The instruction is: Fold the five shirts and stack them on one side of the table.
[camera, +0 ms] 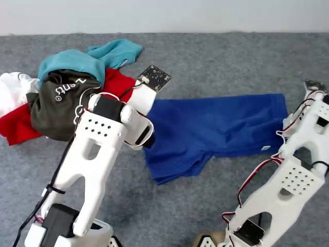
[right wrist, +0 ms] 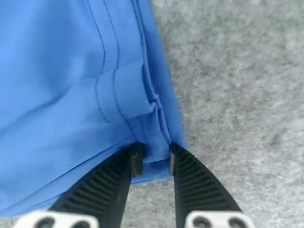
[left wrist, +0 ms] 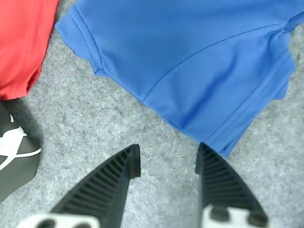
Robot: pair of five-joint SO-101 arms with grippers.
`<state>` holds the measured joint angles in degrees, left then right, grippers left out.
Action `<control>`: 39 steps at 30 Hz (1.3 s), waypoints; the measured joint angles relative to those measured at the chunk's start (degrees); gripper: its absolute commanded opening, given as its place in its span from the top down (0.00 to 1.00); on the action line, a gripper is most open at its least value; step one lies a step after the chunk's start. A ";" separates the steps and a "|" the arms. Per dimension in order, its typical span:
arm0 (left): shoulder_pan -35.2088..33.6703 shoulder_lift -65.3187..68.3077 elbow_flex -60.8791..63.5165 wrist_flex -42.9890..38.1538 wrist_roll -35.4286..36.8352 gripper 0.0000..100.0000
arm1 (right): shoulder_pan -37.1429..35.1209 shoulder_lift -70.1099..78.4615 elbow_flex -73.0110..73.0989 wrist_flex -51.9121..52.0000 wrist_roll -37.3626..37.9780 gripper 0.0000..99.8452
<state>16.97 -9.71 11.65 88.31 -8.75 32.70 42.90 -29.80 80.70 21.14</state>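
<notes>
Right gripper stands part open around the stitched edge of the blue shirt, its jaws not yet closed on the cloth. Your left gripper hangs wide apart over the bare grey table, just beside a corner of the shirt. The shirt lies spread mid-table, its long axis running side to side from the pile of shirts toward the right arm. Open table lies beyond its far edge and in front.

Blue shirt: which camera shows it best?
The high view: the blue shirt lies nearly whole, spread on the grey table. The left wrist view catches a corner ahead of the open left tool; the right wrist view, an edge between the right tool's parted fingers.
</notes>
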 measured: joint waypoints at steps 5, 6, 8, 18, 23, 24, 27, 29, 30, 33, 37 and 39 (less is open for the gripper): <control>0.00 0.00 0.00 0.00 0.00 0.80 | 0.09 0.00 0.00 -0.53 0.00 0.98; 0.00 0.00 0.00 0.00 0.00 0.80 | 0.09 0.00 0.00 -0.53 0.00 0.99; 0.00 0.00 0.00 0.00 0.00 0.80 | 0.09 0.00 0.00 -0.53 0.00 0.99; 0.00 0.00 0.00 0.00 0.00 0.80 | 0.09 -2.46 0.00 1.23 0.00 0.99; 0.00 0.00 0.00 0.00 0.00 0.80 | 1.49 -6.24 0.00 4.40 0.00 0.99; 0.00 0.00 0.00 0.00 0.00 0.80 | 2.11 -6.59 0.00 5.10 0.00 0.99; 0.00 0.00 0.00 0.00 0.00 0.80 | 3.96 -6.86 0.00 6.68 0.00 0.99; 0.00 0.00 0.00 0.00 0.00 0.80 | 5.10 -6.86 0.00 7.03 0.00 0.99; 0.00 0.00 0.00 0.00 0.00 0.80 | 5.63 -6.86 0.00 7.03 0.00 0.99; 0.00 0.00 0.00 0.00 0.00 0.80 | 6.42 -5.36 0.00 7.03 0.00 0.99; 0.00 0.00 0.00 0.00 0.00 0.80 | 6.51 -0.70 0.00 4.13 0.53 0.97; 0.00 0.00 0.00 0.00 0.00 0.80 | 6.51 1.32 -0.09 2.90 0.53 0.90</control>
<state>16.97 -9.71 11.65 88.31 -8.75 39.21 44.22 -29.89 83.60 21.67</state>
